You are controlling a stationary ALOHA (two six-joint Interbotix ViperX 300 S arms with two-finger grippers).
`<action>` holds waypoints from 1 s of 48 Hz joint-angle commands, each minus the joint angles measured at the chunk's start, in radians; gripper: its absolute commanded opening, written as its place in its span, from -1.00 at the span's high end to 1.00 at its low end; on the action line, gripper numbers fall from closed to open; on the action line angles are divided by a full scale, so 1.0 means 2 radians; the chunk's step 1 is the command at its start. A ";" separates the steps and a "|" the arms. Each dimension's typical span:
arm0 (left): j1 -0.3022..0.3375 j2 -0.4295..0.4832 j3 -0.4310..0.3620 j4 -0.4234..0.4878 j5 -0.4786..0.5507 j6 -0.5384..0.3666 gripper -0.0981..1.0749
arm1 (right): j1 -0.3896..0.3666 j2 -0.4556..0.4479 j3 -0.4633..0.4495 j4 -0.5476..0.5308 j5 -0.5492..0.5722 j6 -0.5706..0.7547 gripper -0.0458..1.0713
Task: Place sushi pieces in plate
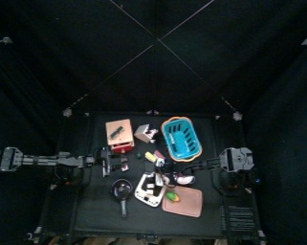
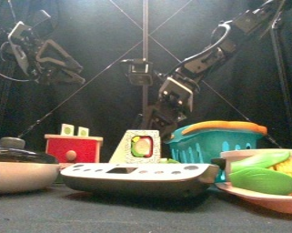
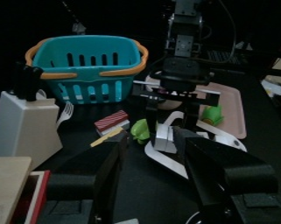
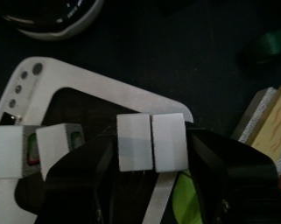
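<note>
Table [image 1: 81,215] crowded. The white plate [image 4: 95,83] lies under the right gripper [image 4: 151,127], whose jaws clasp the held sushi piece [image 4: 136,144] just above it. A second sushi piece [image 4: 14,149] appears to be plated already. Left gripper [image 3: 160,175] parked at the table's left, jaws spread, empty. Release pending; cannot tell how many pieces remain.

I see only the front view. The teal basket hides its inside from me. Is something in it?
Observer: Yes. In the top view a whitish thing lies in the teal basket.
Operator: Does the left gripper hold something?
Observer: No. The left wrist view shows the left gripper open, with nothing in it.
Operator: What lies on the table near the basket?
Observer: In the left wrist view, a red striped piece lies just in front of the basket.
</note>
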 commanded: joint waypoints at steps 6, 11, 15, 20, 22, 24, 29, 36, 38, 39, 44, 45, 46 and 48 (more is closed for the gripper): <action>-0.002 0.001 -0.006 0.003 -0.001 0.001 -0.60 | -0.007 -0.068 -0.013 0.008 0.000 0.002 -0.22; -0.002 0.000 -0.006 0.003 -0.001 0.000 -0.60 | -0.007 -0.089 -0.012 0.027 0.008 0.002 -0.22; -0.003 -0.002 -0.004 0.003 0.002 0.000 -0.60 | -0.003 -0.103 -0.007 0.062 0.015 0.003 -0.23; -0.004 -0.005 0.002 0.003 0.002 0.000 -0.60 | 0.009 -0.111 0.000 0.110 0.019 0.002 -0.23; -0.004 -0.008 0.006 0.003 0.004 0.000 -0.60 | 0.018 -0.115 0.005 0.129 0.019 0.002 -0.23; -0.004 -0.010 0.008 0.002 0.005 0.000 -0.60 | 0.025 -0.117 0.011 0.143 0.019 0.002 -0.23; -0.005 -0.018 0.012 0.002 0.010 -0.001 -0.60 | 0.042 -0.120 0.023 0.178 0.019 0.004 -0.23; -0.015 -0.031 0.017 0.002 0.015 -0.001 -0.60 | 0.069 -0.123 0.040 0.237 0.019 0.015 -0.23; -0.018 -0.033 0.018 0.002 0.015 -0.001 -0.60 | 0.075 -0.123 0.043 0.245 0.019 0.024 -0.23; -0.018 -0.035 0.018 0.002 0.015 -0.001 -0.60 | 0.077 -0.124 0.044 0.249 0.019 0.029 -0.23; -0.019 -0.037 0.021 0.002 0.016 0.000 -0.60 | 0.087 -0.130 0.048 0.249 0.019 0.067 -0.23; -0.019 -0.036 0.021 0.002 0.016 0.000 -0.60 | 0.088 -0.133 0.050 0.247 0.020 0.079 -0.23; -0.020 -0.036 0.021 0.003 0.016 0.000 -0.60 | 0.090 -0.136 0.050 0.245 0.021 0.088 -0.23; -0.019 -0.037 0.022 0.003 0.016 0.000 -0.60 | 0.092 -0.140 0.052 0.239 0.024 0.107 -0.23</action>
